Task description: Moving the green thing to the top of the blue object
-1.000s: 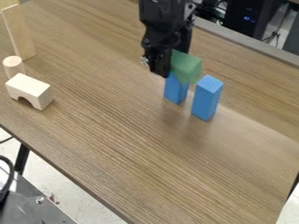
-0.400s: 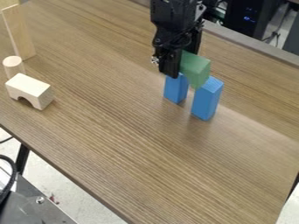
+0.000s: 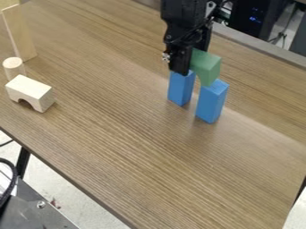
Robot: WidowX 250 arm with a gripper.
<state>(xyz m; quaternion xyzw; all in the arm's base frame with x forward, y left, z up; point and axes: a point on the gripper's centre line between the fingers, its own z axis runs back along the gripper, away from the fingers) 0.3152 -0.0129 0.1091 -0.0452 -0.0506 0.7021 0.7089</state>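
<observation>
The black gripper point(image 3: 194, 62) hangs in the upper middle of the camera view, shut on the green block point(image 3: 206, 66). Below the green block, two blue blocks stand upright side by side with a narrow gap: the left blue block point(image 3: 180, 88) and the right blue block point(image 3: 211, 102). In the view, the green block overlaps the space over the gap and the back edge of the right one's top. I cannot tell whether it touches either blue block.
On the wooden table point(image 3: 137, 147), a pale arch block point(image 3: 33, 91), a small wooden cylinder point(image 3: 14, 68) and a tall wooden plank point(image 3: 19, 33) stand at the upper left. Dark equipment point(image 3: 254, 18) lies beyond the table's far edge.
The gripper and the green block have moved to the right together, staying level in the latest stretch. Both blue blocks stay in place, and more of the left one's top shows.
</observation>
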